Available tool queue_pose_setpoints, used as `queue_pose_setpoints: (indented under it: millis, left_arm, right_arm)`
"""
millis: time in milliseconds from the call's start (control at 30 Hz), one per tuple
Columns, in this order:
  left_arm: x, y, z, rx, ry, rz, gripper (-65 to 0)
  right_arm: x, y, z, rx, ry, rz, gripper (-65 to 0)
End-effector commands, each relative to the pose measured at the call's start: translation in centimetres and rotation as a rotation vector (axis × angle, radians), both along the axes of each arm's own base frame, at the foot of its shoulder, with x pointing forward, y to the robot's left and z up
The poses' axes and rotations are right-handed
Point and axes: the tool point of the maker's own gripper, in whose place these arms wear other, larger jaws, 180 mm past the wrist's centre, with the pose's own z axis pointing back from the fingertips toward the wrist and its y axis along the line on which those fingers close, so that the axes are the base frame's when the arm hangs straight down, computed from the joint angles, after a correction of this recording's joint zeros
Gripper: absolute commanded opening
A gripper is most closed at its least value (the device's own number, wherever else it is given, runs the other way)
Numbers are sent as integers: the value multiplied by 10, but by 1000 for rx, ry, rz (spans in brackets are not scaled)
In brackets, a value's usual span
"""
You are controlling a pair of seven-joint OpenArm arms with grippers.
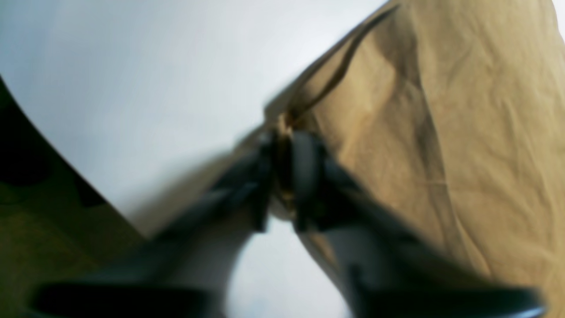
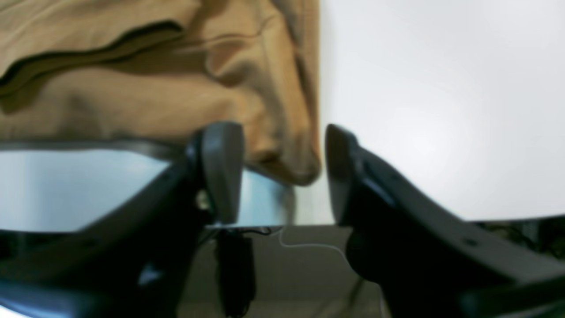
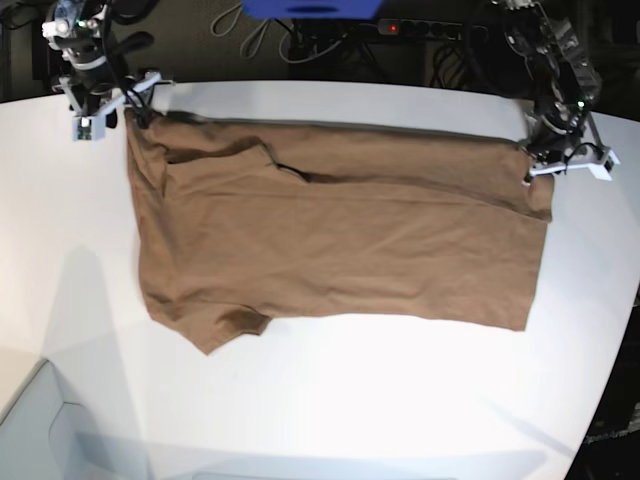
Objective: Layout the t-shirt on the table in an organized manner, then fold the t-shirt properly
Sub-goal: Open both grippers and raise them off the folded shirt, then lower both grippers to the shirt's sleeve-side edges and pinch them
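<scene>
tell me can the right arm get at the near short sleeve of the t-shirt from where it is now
Probably yes. The right gripper sits at the far corner of the t-shirt, on the same side as that sleeve, and only bare table and flat cloth lie between.

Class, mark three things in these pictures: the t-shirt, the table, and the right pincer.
t-shirt (image 3: 340, 250): base view, middle of the cloth.
table (image 3: 350, 400): base view, bare near surface.
right pincer (image 2: 284, 172): right wrist view, midway between the fingertips.

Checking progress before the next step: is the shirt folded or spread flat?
Folded once: the shirt lies doubled lengthwise on the table, with both sleeves showing and a layered edge along its far side.
</scene>
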Motion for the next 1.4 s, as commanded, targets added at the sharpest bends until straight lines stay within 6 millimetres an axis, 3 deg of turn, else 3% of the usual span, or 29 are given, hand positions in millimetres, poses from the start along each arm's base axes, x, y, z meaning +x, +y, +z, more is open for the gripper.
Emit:
queue_pose_setpoints:
  millis: [0,100,167,367,600,733,900,1100,1267,1367]
  left_arm:
    - [4,4,9,8,-31,4,-446]
    - [7,-2,9,-38,-58,2,-271]
    - [9,-5,10,-61,-72,2,-209]
    - [13,-4,31,-30,-119,-11,-206]
    - [27,-3,70,26,-218,-29,-202]
    - [40,-2,92,53,-284,-32,-201]
    - [55,-2,104,55,-327,-33,-201]
    - [88,3,131,60,-426,-21,-201]
    - [130,23,126,28,-422,-6,-202]
    - [147,43,118,19,-389,9,-202]
  right_arm:
    - [8,-4,15,-18,-56,6,-308]
    - [11,-11,27,-45,-84,-2,-306]
    - [13,-13,34,-56,-100,-6,-304]
    - [19,-25,44,-79,-132,-44,-304]
    - [27,-46,58,-106,-188,-120,-300]
    - [36,-50,66,-114,-218,-129,-255]
    - [55,-50,77,-111,-275,-130,-235]
    - [102,-43,105,-105,-391,-93,-235]
    - [171,-13,120,-38,-481,21,-235]
    - [215,-3,108,20,-459,66,-235]
